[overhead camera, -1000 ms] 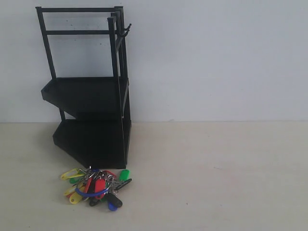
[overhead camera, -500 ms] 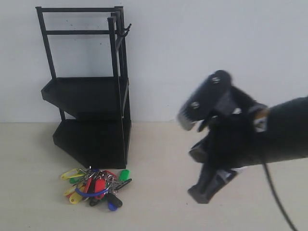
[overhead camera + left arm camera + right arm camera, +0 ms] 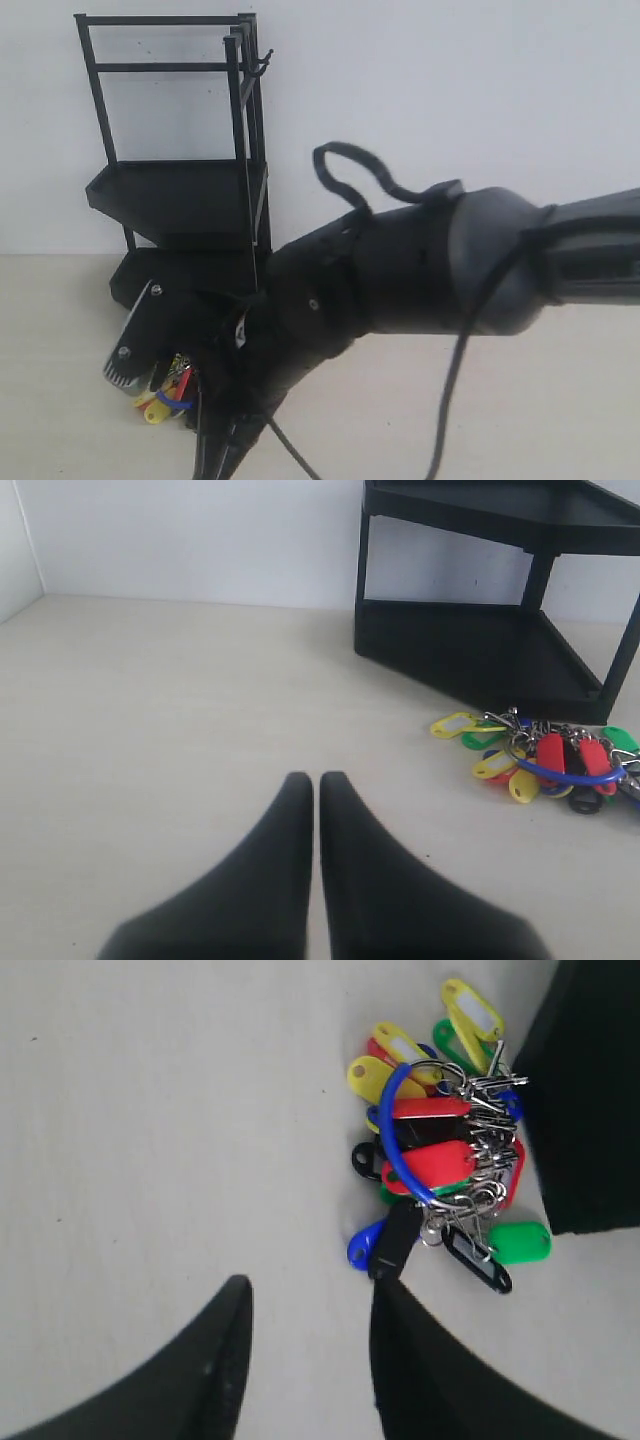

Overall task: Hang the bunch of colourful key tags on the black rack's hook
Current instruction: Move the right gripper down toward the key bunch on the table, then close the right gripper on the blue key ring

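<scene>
Right end effector (image 3: 305, 1350), partly open, hovers over the colourful key tag bunch (image 3: 440, 1150) by the black rack (image 3: 180, 200); left end effector (image 3: 316, 785) is pinched closed.

Exterior frontal, right wrist overhead, sharing key tag bunch (image 3: 430, 1165)

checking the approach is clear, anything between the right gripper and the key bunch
Nothing. In the right wrist view only bare table lies between the open right gripper and the key bunch.
</scene>
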{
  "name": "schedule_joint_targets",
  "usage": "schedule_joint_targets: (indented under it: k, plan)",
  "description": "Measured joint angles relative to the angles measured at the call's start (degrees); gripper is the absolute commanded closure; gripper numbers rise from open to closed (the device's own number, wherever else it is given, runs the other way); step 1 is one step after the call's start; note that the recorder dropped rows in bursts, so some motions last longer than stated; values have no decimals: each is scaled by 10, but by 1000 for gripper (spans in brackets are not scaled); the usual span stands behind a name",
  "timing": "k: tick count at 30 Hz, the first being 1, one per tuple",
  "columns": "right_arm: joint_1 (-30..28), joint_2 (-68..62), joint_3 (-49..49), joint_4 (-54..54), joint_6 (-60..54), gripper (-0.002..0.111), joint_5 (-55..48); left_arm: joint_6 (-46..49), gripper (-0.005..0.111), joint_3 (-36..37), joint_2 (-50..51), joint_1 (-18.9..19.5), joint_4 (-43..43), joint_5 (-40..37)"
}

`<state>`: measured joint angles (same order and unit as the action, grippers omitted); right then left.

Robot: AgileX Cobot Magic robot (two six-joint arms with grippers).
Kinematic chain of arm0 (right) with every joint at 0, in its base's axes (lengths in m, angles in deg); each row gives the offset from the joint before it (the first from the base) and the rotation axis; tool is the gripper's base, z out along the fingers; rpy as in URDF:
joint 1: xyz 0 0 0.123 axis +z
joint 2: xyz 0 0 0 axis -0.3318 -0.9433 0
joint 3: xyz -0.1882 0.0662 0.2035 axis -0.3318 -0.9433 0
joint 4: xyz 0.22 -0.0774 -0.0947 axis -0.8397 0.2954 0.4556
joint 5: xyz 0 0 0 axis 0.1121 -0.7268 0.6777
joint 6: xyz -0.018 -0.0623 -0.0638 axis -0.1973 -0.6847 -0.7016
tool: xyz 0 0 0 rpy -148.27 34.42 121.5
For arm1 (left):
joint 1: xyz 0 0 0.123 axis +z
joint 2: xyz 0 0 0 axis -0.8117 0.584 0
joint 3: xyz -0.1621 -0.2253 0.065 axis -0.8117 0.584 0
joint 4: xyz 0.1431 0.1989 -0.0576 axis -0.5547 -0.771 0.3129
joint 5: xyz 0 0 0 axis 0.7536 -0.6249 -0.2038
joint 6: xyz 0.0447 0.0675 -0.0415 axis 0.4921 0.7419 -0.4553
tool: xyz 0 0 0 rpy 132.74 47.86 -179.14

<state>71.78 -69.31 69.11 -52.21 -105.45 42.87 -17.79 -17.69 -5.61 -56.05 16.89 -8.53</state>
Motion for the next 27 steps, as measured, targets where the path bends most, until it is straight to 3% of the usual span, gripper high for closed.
schedule_joint_targets:
  k: [11,27]
  plan:
    - [1,-174,200,110,-15,66,-114,0,102,0,0,0,0,0]
    - [1,-216,222,137,-25,66,-62,0,102,0,0,0,0,0]
